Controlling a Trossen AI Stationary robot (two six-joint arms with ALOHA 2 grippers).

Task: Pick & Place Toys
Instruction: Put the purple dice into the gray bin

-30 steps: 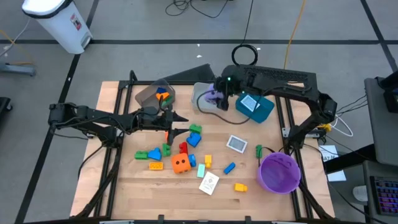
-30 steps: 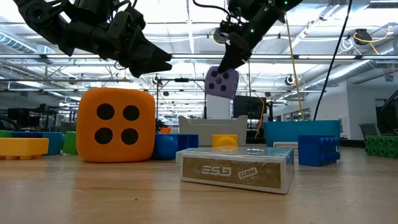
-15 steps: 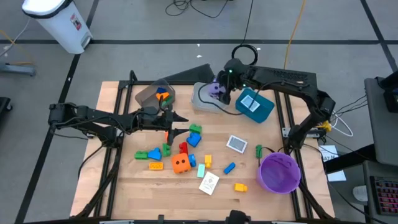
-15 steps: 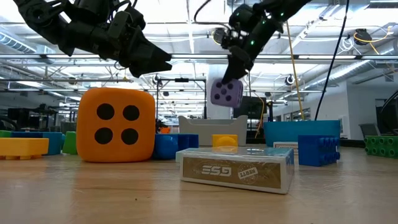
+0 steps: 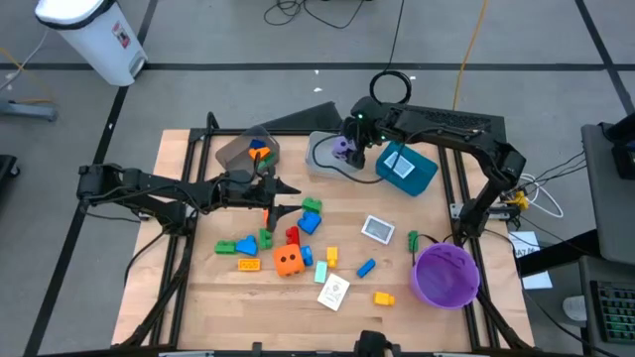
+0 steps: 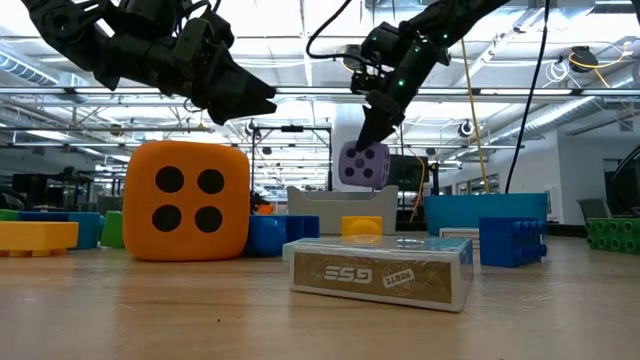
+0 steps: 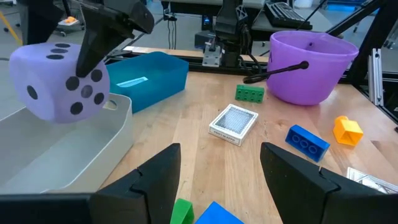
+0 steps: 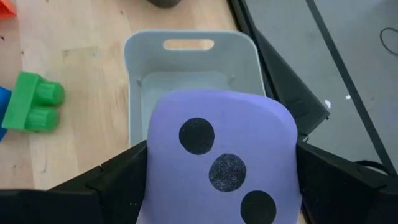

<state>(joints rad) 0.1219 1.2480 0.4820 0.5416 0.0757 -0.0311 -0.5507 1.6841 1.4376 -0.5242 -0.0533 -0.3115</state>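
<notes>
A purple dotted die (image 5: 342, 149) hangs over the grey bin (image 5: 322, 161) at the table's far middle, with my right gripper (image 5: 347, 145) shut on it. The low view shows the die (image 6: 362, 165) just above the bin's rim. My left gripper (image 5: 296, 198) stands open above the middle of the table, over a cluster of small blocks (image 5: 308, 213), with nothing between its fingers (image 7: 158, 177). An orange die (image 5: 289, 261) rests on the table nearer the front, among more blocks. My right gripper pinches the purple die by two opposite faces (image 8: 152, 174) between its two fingers (image 8: 106, 183). The fingers slant down from the table's far right. The die is lifted clear and hangs above the inside of the grey bin (image 8: 193, 62), its three-dot face toward the wrist.
A teal bin (image 5: 409, 169) with a card in it stands right of the grey bin, and a brown bin (image 5: 248, 151) with blocks stands to its left. A purple bowl (image 5: 444, 275) stands at the near right. Cards (image 5: 378, 229) (image 5: 333, 292) and loose blocks lie between.
My right gripper has sunk toward the grey bin and drifted a little toward the table's far edge, carrying the purple die down with it. The die stays pinched and clear of the bin.
</notes>
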